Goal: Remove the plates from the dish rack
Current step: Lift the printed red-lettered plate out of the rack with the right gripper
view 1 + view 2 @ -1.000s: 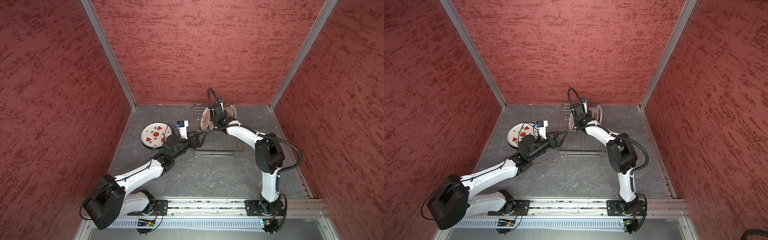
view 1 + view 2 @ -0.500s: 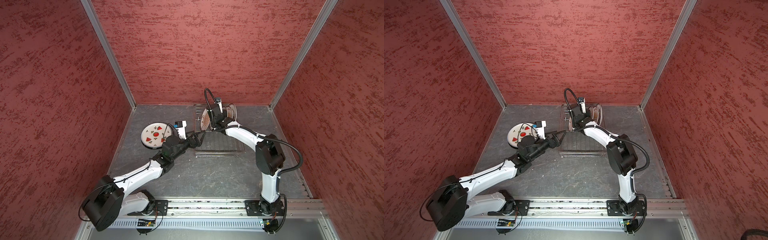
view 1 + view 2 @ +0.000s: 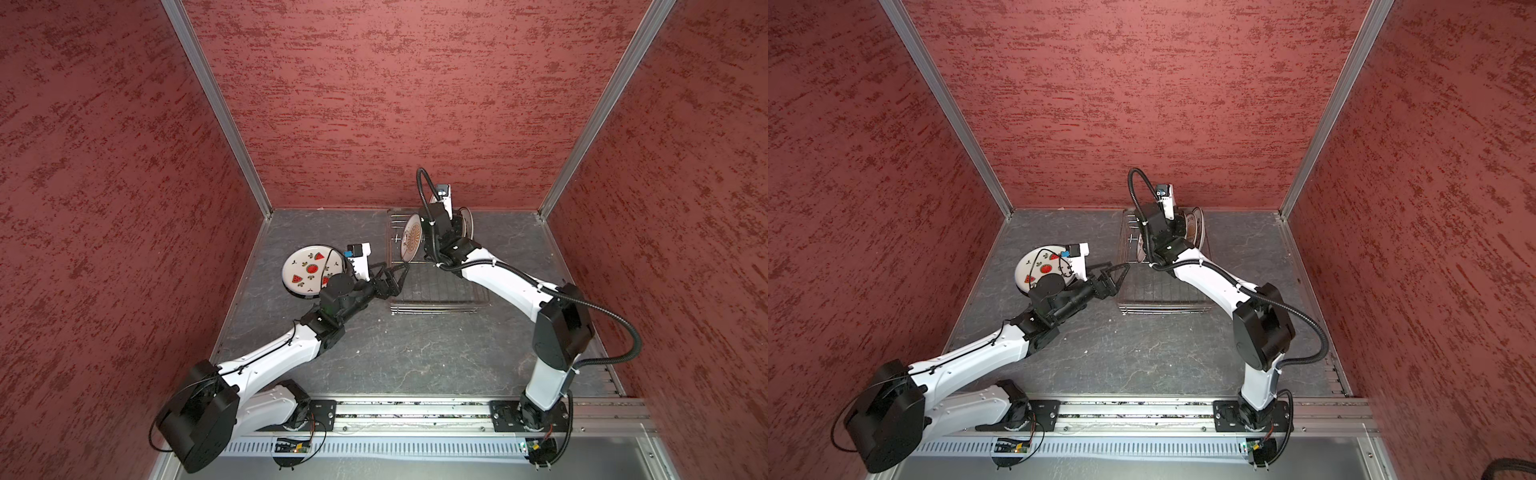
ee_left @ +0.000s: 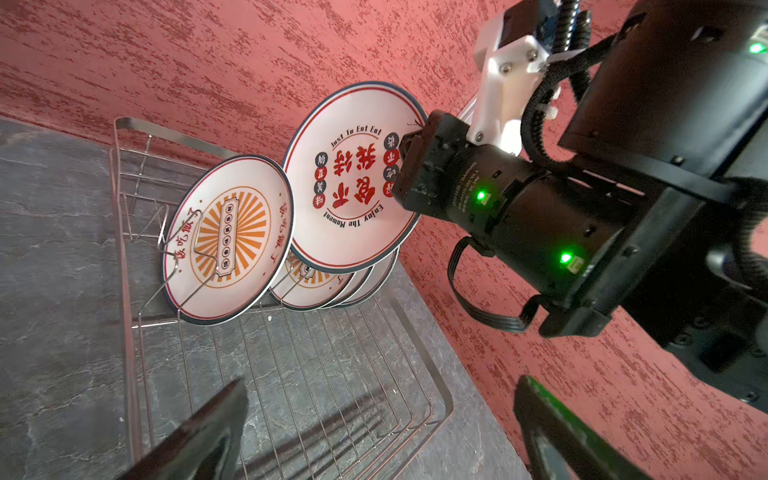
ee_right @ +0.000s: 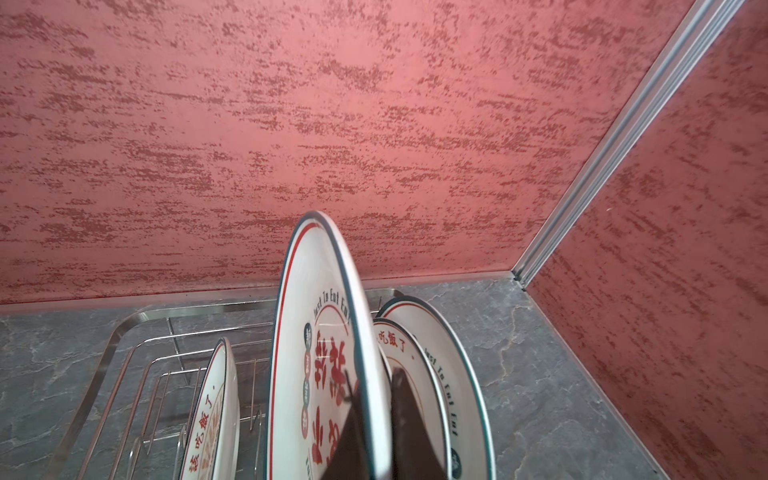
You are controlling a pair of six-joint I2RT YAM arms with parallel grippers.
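The silver wire dish rack (image 3: 436,309) (image 3: 1163,309) stands by the back wall. My right gripper (image 5: 374,419) (image 4: 409,145) is shut on the rim of a white plate with red characters (image 4: 353,216) (image 5: 316,332), held on edge above the other plates. An orange sunburst plate (image 4: 232,245) (image 3: 411,243) leans on the prongs, and more plates (image 4: 316,286) (image 5: 440,374) stand behind it. A watermelon plate (image 3: 305,268) (image 3: 1038,266) lies flat on the table left of the rack. My left gripper (image 3: 401,274) (image 3: 1121,272) (image 4: 380,395) hangs open and empty over the rack's near left part.
Red textured walls close in the grey stone-look table (image 3: 415,353) at the back and on both sides. The rack sits close to the back wall. The near half of the rack (image 4: 316,395) holds no plates.
My right gripper has risen toward the back wall with the red-character plate, lifting it above the other plates. The left arm has hardly moved.
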